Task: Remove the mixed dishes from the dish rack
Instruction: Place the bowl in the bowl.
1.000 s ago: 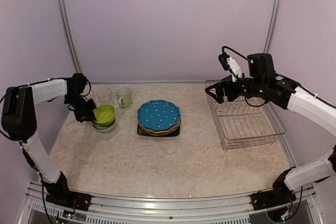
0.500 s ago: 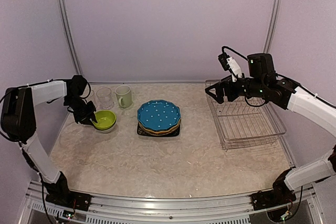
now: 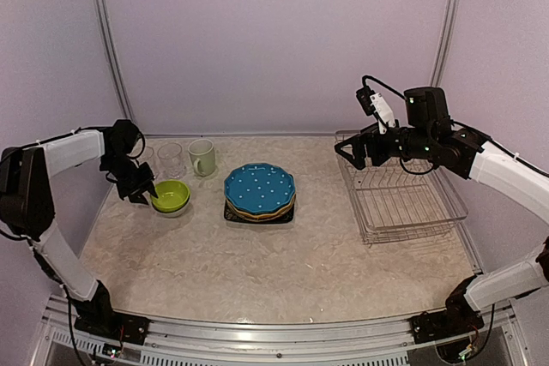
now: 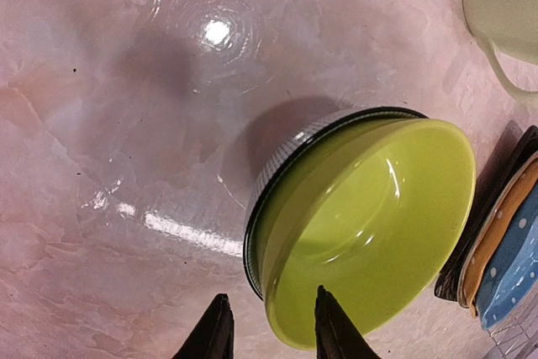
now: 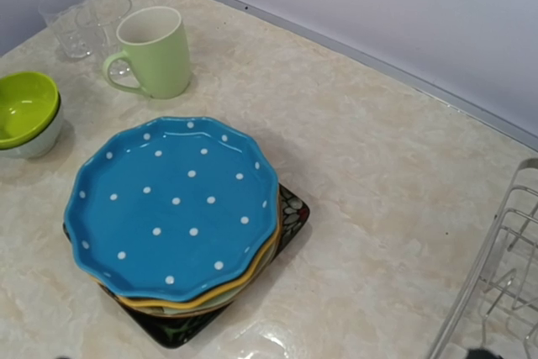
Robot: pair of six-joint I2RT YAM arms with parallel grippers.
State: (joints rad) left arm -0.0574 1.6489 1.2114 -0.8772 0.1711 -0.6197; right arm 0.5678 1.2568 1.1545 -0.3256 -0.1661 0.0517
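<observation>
Left hand (image 4: 269,332) was at the lime bowl (image 4: 370,224), fingers a little apart and straddling its left rim, with no clamp seen. The lime bowl sat nested in the white bowl (image 5: 35,144) at the left of the tabletop (image 3: 283,255). The mug (image 3: 203,158) and two glasses (image 5: 67,7) stood just beyond, far left. Plates were stacked mid-tabletop: blue plate (image 3: 259,188) on top, orange plate (image 5: 244,279) under it, black plate (image 5: 290,208) at the bottom. The rack (image 3: 403,203) lay right, well apart from the dishes. Right hand (image 3: 347,153) hung over the rack's far left corner, fingers wide apart, holding nothing.
</observation>
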